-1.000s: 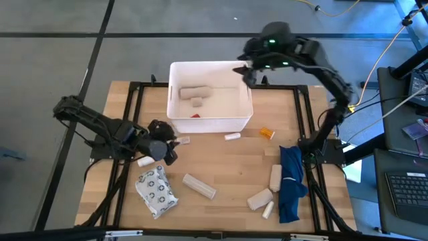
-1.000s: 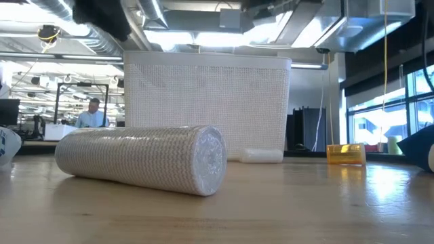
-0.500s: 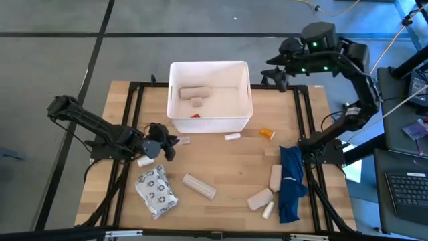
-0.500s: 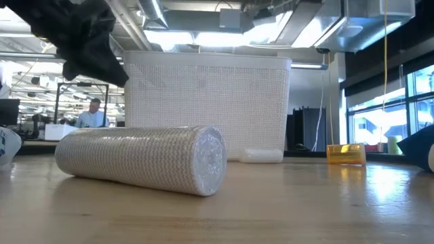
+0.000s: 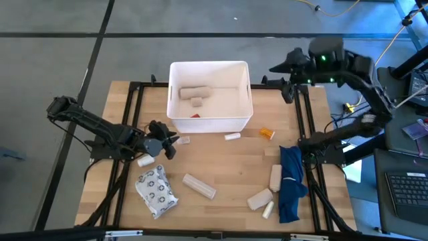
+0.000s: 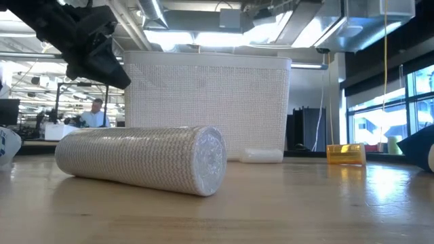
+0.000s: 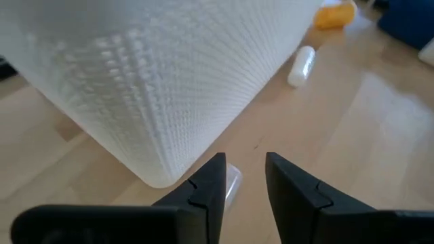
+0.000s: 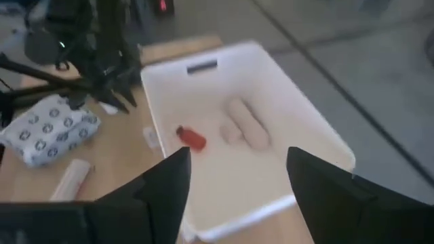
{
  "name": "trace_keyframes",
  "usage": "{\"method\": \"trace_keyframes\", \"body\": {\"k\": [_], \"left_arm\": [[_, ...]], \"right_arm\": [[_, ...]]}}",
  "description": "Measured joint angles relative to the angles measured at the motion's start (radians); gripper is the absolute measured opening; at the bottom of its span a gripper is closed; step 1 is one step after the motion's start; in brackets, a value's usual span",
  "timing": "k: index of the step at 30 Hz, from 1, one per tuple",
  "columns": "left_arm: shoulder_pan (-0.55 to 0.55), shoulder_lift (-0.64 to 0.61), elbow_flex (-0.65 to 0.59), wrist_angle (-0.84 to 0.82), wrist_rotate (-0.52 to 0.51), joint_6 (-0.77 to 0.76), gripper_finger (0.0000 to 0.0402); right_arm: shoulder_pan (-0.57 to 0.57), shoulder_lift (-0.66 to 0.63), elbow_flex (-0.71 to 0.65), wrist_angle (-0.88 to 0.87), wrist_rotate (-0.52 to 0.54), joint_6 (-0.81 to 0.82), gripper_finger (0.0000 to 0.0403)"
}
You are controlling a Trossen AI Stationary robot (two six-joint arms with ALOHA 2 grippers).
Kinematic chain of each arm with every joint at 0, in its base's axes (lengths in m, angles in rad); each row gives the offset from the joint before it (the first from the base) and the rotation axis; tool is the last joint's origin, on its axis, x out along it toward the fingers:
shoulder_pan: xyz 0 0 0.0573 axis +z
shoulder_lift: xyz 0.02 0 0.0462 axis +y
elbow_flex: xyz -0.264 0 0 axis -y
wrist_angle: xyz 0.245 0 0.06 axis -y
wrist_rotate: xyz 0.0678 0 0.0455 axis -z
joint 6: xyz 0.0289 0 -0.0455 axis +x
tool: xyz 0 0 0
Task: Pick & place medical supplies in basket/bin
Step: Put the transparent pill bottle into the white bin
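The white tub [image 5: 209, 124] stands at the table's far middle and holds two beige rolls [image 5: 194, 92] and a small red item [image 5: 195, 115]. My left gripper [image 7: 244, 177] is open and empty by the tub's near left corner [image 7: 159, 173], over a small clear tube [image 5: 182, 140]. It shows at the upper left of the low view [image 6: 95, 57]. My right gripper [image 8: 237, 177] is part open and empty, high beyond the tub's far right corner [image 5: 281, 73]. On the table lie a grey ring-patterned packet [image 5: 156, 191], a beige roll [image 5: 199, 186], a white tube [image 5: 232, 136] and an orange bottle [image 5: 267, 134].
A long dark-blue cloth [image 5: 290, 181] lies at the right edge, with two beige rolls [image 5: 275, 176] [image 5: 260, 199] and a white tube [image 5: 268, 209] beside it. Another white tube [image 5: 144, 161] lies under my left arm. A black frame [image 5: 130, 107] borders the table.
My right gripper has swung from over the tub's far right corner toward the table's right edge, and is now clear of the tub. My left gripper has come down a little beside the tub's near left corner.
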Motion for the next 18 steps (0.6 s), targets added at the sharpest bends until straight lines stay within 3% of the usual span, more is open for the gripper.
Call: {"method": "trace_keyframes", "body": {"k": [5,9,13,18], "left_arm": [[0.000,0.000,0.000,0.000,0.011,0.022,0.0110],[0.000,0.000,0.002,0.004,0.030,0.017,0.0128],[0.000,0.000,0.003,0.013,0.059,0.015,0.0167],[0.000,0.000,0.003,0.012,0.069,0.033,0.0226]], "right_arm": [[0.012,-0.225,-0.388,0.301,0.001,0.033,0.0243],[0.012,-0.364,-0.609,0.486,0.001,0.098,0.0243],[-0.002,-0.446,-0.723,0.592,0.004,0.160,0.0243],[-0.026,-0.480,-0.761,0.616,0.005,0.192,0.0243]]}}
